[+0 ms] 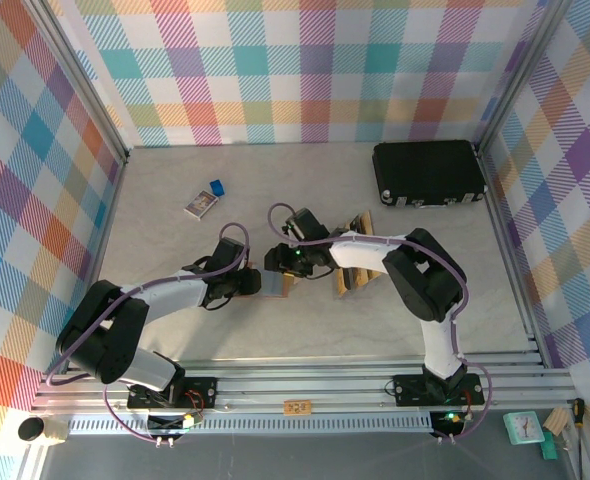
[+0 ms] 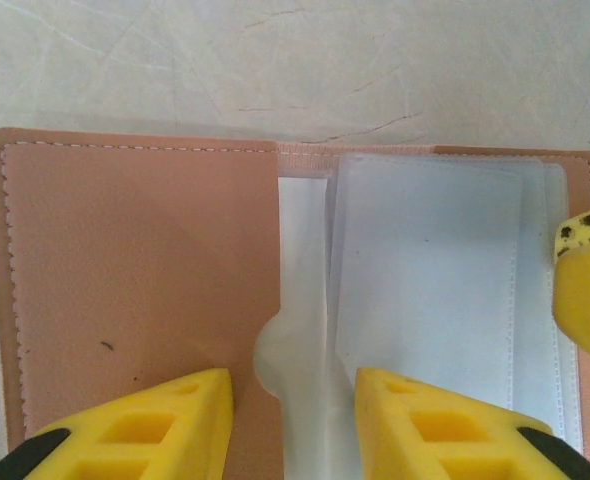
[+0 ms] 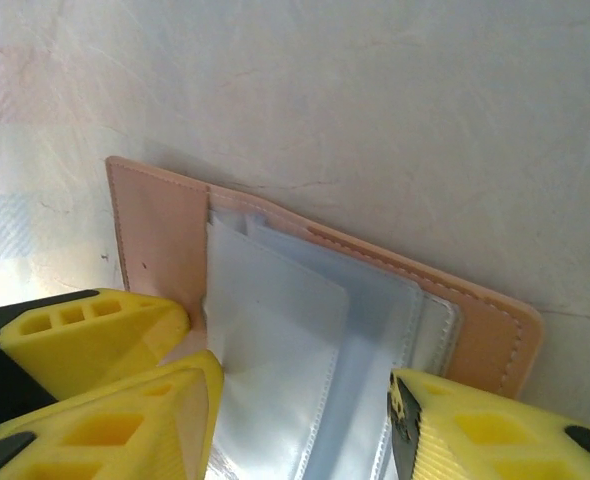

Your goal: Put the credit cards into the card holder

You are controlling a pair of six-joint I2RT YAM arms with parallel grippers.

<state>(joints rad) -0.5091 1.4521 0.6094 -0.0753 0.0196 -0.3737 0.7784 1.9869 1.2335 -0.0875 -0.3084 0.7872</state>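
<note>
The holder lies open and flat on the desk, with its tan flap on one side and clear sleeves on the other. The left gripper stands over the holder's edge with its jaws apart, one finger above the flap and one above the sleeves, gripping nothing. The right gripper meets it there, jaws likewise apart astride the sleeves, and a tan wooden rack stands just right of the holder.
</note>
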